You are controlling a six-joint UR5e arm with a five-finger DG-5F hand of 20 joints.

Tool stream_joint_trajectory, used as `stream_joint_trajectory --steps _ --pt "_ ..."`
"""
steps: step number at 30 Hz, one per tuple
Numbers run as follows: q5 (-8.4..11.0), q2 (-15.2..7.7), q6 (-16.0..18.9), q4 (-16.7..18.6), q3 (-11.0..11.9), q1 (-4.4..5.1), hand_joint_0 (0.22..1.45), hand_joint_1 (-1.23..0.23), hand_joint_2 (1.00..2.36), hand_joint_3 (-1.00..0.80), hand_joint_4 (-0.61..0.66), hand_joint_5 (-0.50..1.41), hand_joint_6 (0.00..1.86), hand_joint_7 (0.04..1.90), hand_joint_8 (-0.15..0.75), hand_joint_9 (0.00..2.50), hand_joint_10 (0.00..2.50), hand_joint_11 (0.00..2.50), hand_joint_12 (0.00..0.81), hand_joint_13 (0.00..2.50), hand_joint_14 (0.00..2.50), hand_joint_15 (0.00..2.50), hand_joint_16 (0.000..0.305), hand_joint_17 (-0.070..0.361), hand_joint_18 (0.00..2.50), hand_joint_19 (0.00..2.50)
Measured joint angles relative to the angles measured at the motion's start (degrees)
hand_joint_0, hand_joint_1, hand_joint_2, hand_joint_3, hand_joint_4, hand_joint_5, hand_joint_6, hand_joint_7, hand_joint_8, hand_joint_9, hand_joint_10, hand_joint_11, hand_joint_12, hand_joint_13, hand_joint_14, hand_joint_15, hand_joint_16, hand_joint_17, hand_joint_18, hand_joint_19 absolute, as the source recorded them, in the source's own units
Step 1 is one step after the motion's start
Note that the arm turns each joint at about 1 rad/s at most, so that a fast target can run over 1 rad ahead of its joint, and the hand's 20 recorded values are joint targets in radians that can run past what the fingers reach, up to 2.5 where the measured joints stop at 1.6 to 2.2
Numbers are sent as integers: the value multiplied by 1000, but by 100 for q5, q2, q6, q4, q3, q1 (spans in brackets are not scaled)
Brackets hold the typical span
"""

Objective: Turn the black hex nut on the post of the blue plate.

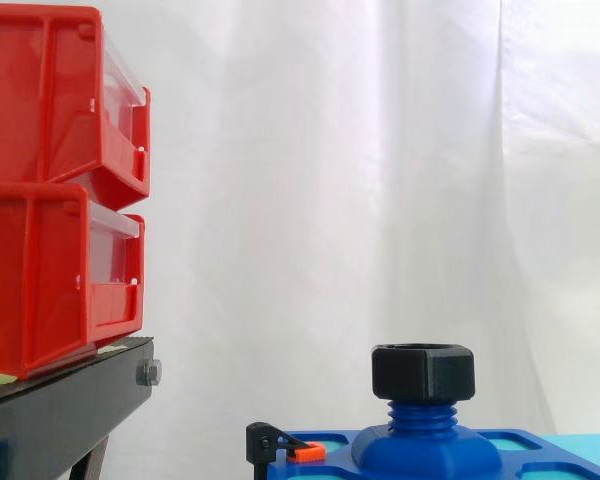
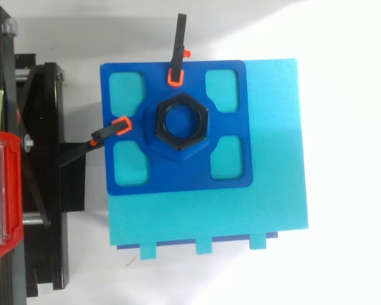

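Black hex nut (image 1: 423, 372): on top of the blue threaded post (image 1: 422, 415) at the middle of the blue plate (image 2: 178, 178). It sits level, with several turns of thread bare beneath it. From above, the hole in the nut (image 2: 203, 122) opens straight up.
Blue plate: lies flat on a light blue base (image 2: 273, 190) and has four rounded windows around the post.
Clamps: two black clips with orange tips, one (image 2: 174, 76) at the plate's far edge and one (image 2: 119, 125) at the edge towards the stand. Both tips are near the nut.
Red bins (image 1: 40, 200): two stacked on the black stand (image 1: 60, 400), well apart from the nut.
Backdrop: white curtain (image 1: 380, 150).
Hand: cannot tell whether its fingers are apart or together.
Risk, slipping: the nut's flat, smooth sides could slide under the pads if the grip sits off centre or too high.
Risk, collision: fingers spread wide around the nut may strike the orange clip tips.
Risk, shifting: a sideways shove could drag the plate against its clips.
Risk, direction: turning the loosening way would probably walk the nut off the post.
Writing: none readable on any part.
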Motion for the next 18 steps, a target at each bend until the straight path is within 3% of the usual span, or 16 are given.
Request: stream_joint_trajectory --steps 3,7,12,18 --pt "121 -43 -353 4 -3 55 488 -699 1000 -500 89 -240 502 760 185 361 0 23 312 363 3 73 48 108 230 146" --pt "394 -261 -824 48 -1 154 492 -758 1000 -500 91 -240 503 763 179 348 0 20 311 360 1 71 47 106 228 145" --pt "578 -669 -1063 205 1 260 499 -818 1000 -500 85 -243 503 769 175 333 0 18 307 338 2 61 45 102 225 140" --pt "756 -1196 -1245 640 2 365 485 -881 1000 -500 89 -248 503 786 173 319 0 15 314 326 1 53 46 103 231 122"
